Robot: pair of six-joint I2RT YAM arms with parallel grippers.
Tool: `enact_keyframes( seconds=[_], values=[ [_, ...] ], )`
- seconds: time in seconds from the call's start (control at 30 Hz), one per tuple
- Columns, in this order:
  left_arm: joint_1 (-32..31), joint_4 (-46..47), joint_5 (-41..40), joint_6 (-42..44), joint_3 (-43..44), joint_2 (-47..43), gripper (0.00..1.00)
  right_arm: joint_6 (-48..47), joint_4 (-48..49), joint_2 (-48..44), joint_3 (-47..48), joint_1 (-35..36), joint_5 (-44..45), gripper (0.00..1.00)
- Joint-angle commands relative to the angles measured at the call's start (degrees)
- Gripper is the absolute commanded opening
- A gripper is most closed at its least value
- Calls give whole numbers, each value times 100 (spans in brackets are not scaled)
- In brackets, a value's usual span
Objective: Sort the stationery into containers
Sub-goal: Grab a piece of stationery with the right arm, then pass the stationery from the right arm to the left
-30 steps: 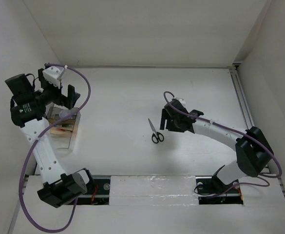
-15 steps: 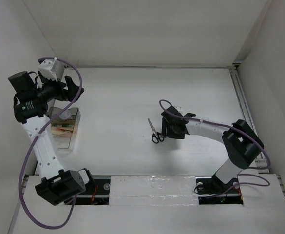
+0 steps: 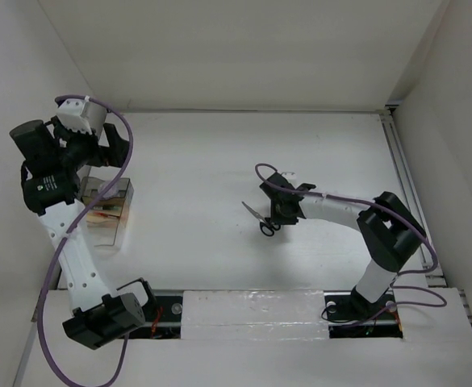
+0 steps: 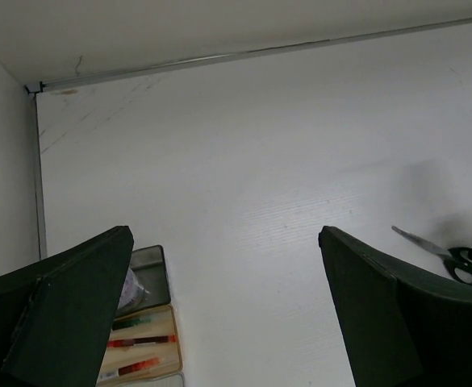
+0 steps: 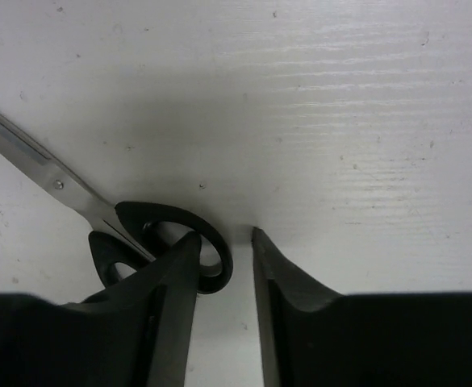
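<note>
2 white arms [image 3: 74, 258] with black joints, black jaws and purple cables [image 3: 127, 129].

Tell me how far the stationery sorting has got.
Done: pens lie in the tan box, and the roll seems to sit in the grey box. In hand: the right gripper straddles a handle loop of the scissors on the table, not yet clamped. Remaining: lifting and boxing the scissors. The left gripper hangs open, empty.

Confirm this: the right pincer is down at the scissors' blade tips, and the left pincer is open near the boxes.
Not the blade tips: the right wrist view shows the right pincer at the black handle loops of the scissors. The left pincer is indeed open near the boxes.
</note>
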Motion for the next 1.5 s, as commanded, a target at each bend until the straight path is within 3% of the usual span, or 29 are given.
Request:
enact_keyframes(
  seconds=[0.0, 0.13, 0.17, 0.23, 0.43, 0.53, 0.7, 0.87, 1.23, 1.47],
  values=[
    [-86, 219, -509, -212, 241, -156, 100, 4, 17, 343, -29, 170, -125, 37],
    [-86, 97, -746, -398, 540, 167, 100, 4, 69, 562, -82, 364, -187, 23],
    [-86, 35, -798, -398, 619, 256, 100, 4, 70, 615, -82, 425, -256, 11],
    [-86, -106, -729, -450, 804, 562, 100, 4, 131, 694, -82, 487, -309, 0],
    [-261, -966, 159, -47, 1068, 1389, 100, 259, 570, 379, 23, 758, -363, 0],
    [-884, -1336, 325, 278, 1068, 1637, 100, 592, 982, -104, 181, 969, -424, 0],
    [-1676, -1162, 800, 341, 708, 1576, 100, 1006, 1133, -194, 1164, 1339, -117, 0],
    [-1677, -1222, 1468, 341, 655, 1637, 100, 1629, 1544, -131, 1745, 1550, 147, 0],
    [-1677, -1223, 1900, 210, 471, 1690, 100, 2192, 1959, 334, 2870, 1919, 726, 0],
    [-1677, -968, 1794, 7, 312, 1585, 88, 2245, 2021, 694, 3538, 2121, 912, 0]
  ],
)
